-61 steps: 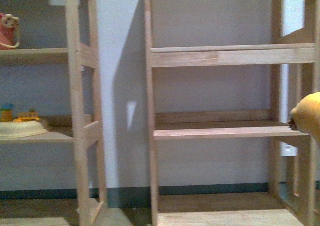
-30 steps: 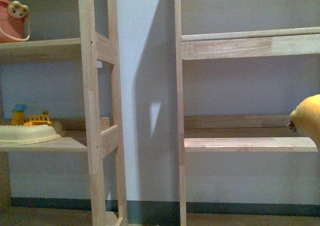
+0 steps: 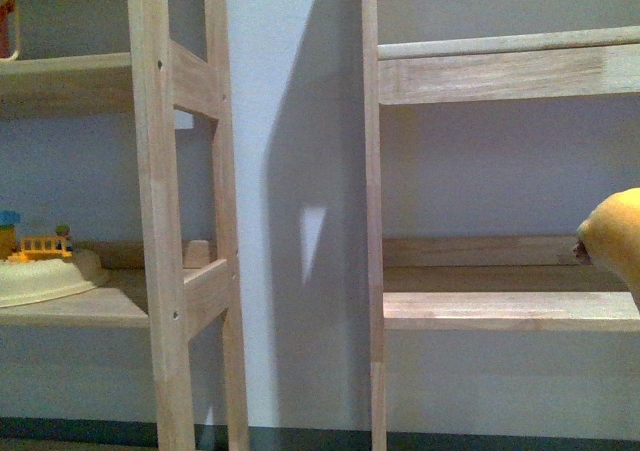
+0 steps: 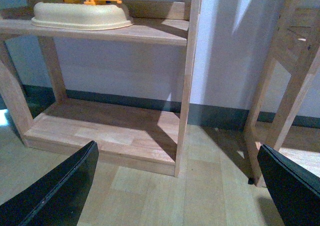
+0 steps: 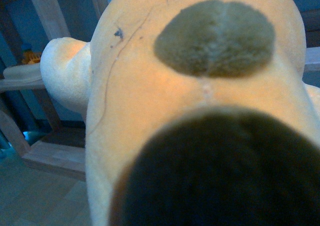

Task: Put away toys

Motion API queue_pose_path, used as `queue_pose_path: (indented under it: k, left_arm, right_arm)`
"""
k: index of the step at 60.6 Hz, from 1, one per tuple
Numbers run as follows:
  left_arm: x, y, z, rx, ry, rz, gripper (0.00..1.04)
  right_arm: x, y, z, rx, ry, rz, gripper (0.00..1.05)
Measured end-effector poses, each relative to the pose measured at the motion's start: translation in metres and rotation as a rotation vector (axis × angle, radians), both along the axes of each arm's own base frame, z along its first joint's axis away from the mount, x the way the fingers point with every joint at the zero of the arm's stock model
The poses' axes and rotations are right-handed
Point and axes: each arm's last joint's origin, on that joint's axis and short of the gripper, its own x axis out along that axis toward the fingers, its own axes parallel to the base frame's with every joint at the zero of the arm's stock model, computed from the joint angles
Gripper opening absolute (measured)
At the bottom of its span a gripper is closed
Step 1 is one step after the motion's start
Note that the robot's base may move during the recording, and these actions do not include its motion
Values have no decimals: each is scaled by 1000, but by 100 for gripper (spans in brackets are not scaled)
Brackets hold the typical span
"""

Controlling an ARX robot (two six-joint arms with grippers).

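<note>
- Front view: plush toy, orange-yellow, at the right edge of the frame, only partly in view. A small dark spot shows on its left tip.
- The plush sits level with the middle board of the right-hand shelf unit and overlaps that board's right end in the picture. I cannot tell from this view whether it touches the board.
- Right wrist view: the plush fills nearly the whole frame. It has a dull green-grey fuzzy oval patch at upper centre and a paler cream limb at the left.
- Right gripper: hidden; the dark, blurred mass at bottom centre is part of the plush. The plush is clear of floor and shelf here, so the jaws are pinching it. The individual fingers are not visible.
- Left gripper: two dark fingers in the lower corners of the left wrist frame, spread wide, with nothing between them.
- Left-hand shelf unit: a cream tray rests on its middle board at the left of the frame, with an orange toy fence on top. The left wrist view shows the same tray at upper left.
- Light wood-look floor runs below the units, with a pale wall behind.
</note>
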Motion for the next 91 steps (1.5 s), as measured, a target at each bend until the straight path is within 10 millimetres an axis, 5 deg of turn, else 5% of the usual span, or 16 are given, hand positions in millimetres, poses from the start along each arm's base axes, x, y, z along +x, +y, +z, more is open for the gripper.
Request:
queue_pose_path:
  k: [78, 84, 91]
  left_arm:
    - [0, 0, 0, 0, 0, 0, 99]
    - [0, 0, 0, 0, 0, 0, 99]
    - [0, 0, 0, 0, 0, 0, 99]
  right_arm:
    - [0, 0, -1, -36, 26, 27, 19]
    - [2, 5, 11, -219, 104, 121, 19]
    - [1, 19, 51, -341, -13, 104, 19]
